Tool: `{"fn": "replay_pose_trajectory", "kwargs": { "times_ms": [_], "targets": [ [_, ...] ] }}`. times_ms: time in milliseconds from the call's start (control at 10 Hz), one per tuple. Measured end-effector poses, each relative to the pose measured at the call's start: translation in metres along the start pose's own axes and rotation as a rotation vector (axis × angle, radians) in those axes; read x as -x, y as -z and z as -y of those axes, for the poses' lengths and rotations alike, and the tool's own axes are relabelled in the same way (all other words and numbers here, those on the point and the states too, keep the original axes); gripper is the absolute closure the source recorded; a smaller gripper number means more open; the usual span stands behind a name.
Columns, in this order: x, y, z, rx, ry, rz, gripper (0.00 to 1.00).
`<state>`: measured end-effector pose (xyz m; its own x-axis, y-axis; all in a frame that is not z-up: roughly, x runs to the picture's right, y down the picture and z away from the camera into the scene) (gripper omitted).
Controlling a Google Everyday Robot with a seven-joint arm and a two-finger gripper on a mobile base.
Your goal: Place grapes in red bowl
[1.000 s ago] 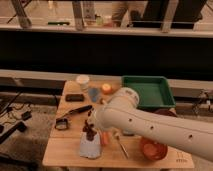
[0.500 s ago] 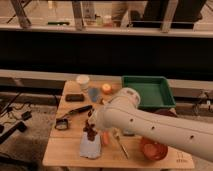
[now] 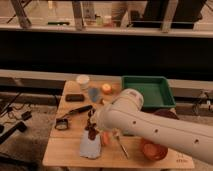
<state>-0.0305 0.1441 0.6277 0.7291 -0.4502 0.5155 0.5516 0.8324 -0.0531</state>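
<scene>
End effector: the dark two-finger end effector (image 3: 91,119) hangs below the white arm's (image 3: 150,125) elbow over the left-centre of the wooden bench (image 3: 65,152); it is clamped on the grapes.
Grapes: the long bunch of small dark purple-red grapes (image 3: 92,131) hangs directly beneath the end effector, held by it, its lower end seen against the top of a pale blue cloth (image 3: 90,146). It is lifted, not resting.
Red bowl: the round, shallow, glossy red-orange bowl (image 3: 153,149) lies well to the right of the end effector and nearer the front edge, partly behind the arm.
Step in hand: the grapes are grasped and lifted; placing not yet done.
Next move: a carry rightward and slightly forward, then release over the bowl.
Edges and room: an orange-red carrot (image 3: 105,138) lies just right of the grapes, on that path. The green rectangular tray (image 3: 148,91) stands beyond the end effector to the right, off the route. The bowl sits close to the front edge, so overshoot risks a drop.
</scene>
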Motion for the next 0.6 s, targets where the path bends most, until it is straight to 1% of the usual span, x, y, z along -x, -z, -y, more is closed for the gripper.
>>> {"fn": "replay_pose_trajectory", "kwargs": {
  "times_ms": [300, 400, 600],
  "targets": [
    [-0.037, 0.031, -0.026, -0.045, -0.079, -0.06, 0.94],
    [-0.053, 0.044, -0.039, -0.063, -0.122, -0.087, 0.94],
    [-0.074, 0.062, -0.059, -0.087, -0.187, -0.126, 0.94]
  ]
}}
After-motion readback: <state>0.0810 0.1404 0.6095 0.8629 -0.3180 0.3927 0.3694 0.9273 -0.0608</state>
